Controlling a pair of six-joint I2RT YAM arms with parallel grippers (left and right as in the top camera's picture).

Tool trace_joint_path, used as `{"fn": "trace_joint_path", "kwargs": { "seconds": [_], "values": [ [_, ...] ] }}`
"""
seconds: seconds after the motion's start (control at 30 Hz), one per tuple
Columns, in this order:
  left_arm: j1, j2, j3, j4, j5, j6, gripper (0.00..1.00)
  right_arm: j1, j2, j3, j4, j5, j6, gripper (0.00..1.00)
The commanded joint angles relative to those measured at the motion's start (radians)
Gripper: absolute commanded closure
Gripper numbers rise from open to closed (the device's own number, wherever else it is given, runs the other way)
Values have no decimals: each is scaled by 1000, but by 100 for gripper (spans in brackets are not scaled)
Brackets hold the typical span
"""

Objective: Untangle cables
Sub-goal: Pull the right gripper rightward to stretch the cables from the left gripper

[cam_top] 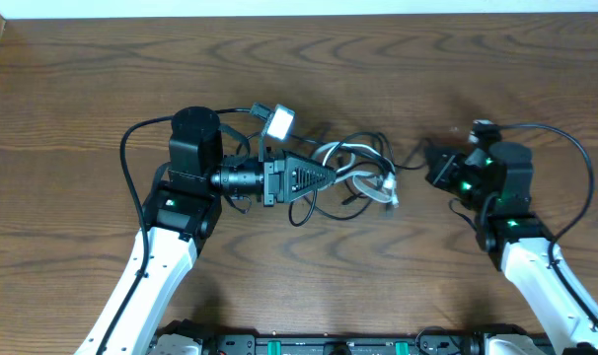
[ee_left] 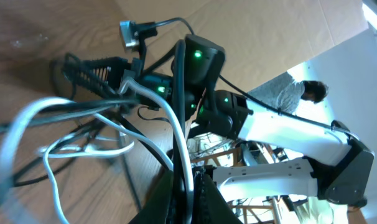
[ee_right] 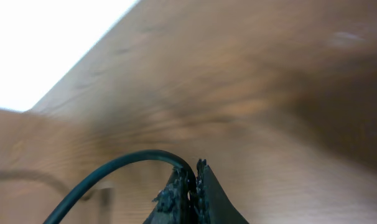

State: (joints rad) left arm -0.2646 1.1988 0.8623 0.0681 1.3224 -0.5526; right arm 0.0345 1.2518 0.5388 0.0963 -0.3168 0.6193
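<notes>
1. A brown wood-grain worktop fills the overhead view, with a pale strip along its far edge.
2. The left pincer is closed tight. In its wrist view the jaws press together on the white cable, which runs down between them.
3. Seen from overhead, the left pincer points right into the left side of the cables. They form a loose knot of white and black loops held up above the middle of the worktop.
4. The right pincer is also clamped shut. It nips a black cable that arcs away to the left from its tips.
5. From overhead, the right pincer sits to the right of the knot, apart from it, and points left. A thin black strand crosses the gap between them.
6. In the left wrist view a small camera on a black lead shows beyond the knot, on the right arm, which has green lights.
7. The left arm reaches in from the near left, and the right arm from the near right.
</notes>
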Motion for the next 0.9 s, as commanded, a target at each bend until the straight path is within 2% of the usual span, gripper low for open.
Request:
{"fn": "trace_joint_path", "kwargs": {
  "seconds": [0.0, 0.37, 0.47, 0.6, 0.73, 0.87],
  "values": [
    [0, -11, 13, 8, 30, 59, 92, -79, -3, 3, -67, 139, -7, 98],
    [0, -10, 12, -19, -129, 63, 92, -209, -4, 3, -151, 115, -7, 85],
    [0, -10, 12, -67, -207, 63, 92, -212, -4, 3, -169, 111, -8, 73],
    [0, -10, 12, -167, -325, 63, 92, -212, -4, 3, -194, 112, -7, 50],
    [0, -10, 12, -268, -401, 62, 92, -212, -4, 3, -198, 92, -6, 37],
    [0, -10, 12, -269, -400, 62, 92, -212, -4, 3, -198, -55, -6, 24]
  ]
}}
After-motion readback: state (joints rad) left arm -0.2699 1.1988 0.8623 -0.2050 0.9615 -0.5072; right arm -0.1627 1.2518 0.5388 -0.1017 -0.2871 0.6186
